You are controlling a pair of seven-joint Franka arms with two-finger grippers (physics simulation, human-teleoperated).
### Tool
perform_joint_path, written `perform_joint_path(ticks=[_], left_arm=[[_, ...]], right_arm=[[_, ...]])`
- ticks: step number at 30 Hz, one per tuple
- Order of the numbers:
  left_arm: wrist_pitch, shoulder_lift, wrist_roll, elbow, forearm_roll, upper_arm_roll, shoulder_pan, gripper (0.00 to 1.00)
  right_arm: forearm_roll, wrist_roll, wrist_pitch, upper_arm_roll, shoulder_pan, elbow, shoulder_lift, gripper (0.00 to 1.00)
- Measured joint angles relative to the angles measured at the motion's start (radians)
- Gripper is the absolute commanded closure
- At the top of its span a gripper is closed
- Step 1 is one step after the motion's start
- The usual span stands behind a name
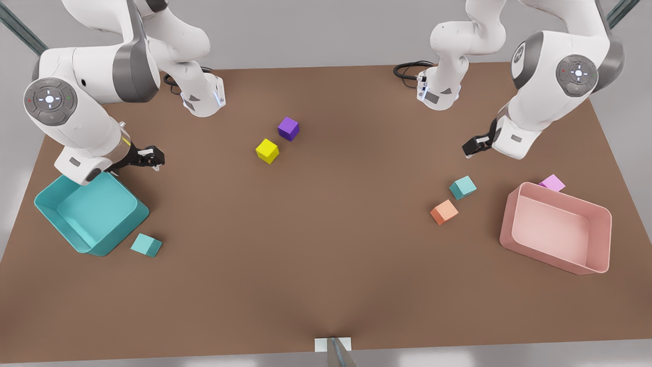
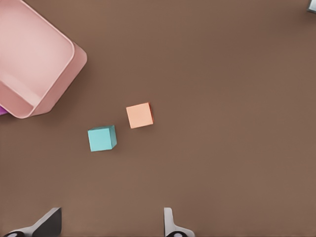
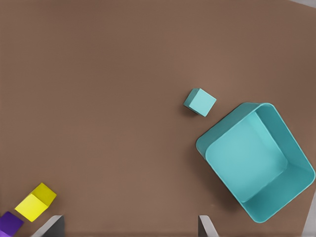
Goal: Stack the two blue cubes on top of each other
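One blue cube (image 1: 463,187) lies on the brown table at the front view's right, next to an orange cube (image 1: 444,211). My left gripper (image 1: 471,148) hangs open above and behind it, a short way off. In the left wrist view this blue cube (image 2: 101,138) sits beyond the spread fingers of the left gripper (image 2: 109,224). The other blue cube (image 1: 146,244) rests at the front view's left, just beside the teal bin (image 1: 46,214). My right gripper (image 1: 153,158) hovers open by that bin's far side. The right wrist view shows this cube (image 3: 200,101) well beyond the right gripper (image 3: 128,229).
A pink bin (image 1: 540,252) stands at the front view's right with a pink cube (image 1: 552,182) behind it. A yellow cube (image 1: 267,150) and a purple cube (image 1: 288,128) sit together mid-table toward the back. Both arm bases stand at the table's far edge.
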Motion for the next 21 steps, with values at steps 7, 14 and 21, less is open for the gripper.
perform_joint_path(ticks=[7,14,21], left_arm=[[0.024,0.013,-0.001,-0.059,0.0,-0.008,0.001,0.0],[0.073,0.017,-0.001,-0.084,0.0,0.017,-0.029,0.0],[0.091,0.016,0.0,-0.102,0.0,0.016,-0.031,0.0]], right_arm=[[-0.004,-0.009,0.041,-0.001,-0.033,0.003,0.239,0.0],[0.043,-0.009,0.292,-0.003,-0.177,0.004,0.473,0.0],[0.115,0.006,0.503,-0.004,-0.32,-0.005,0.543,0.0]])
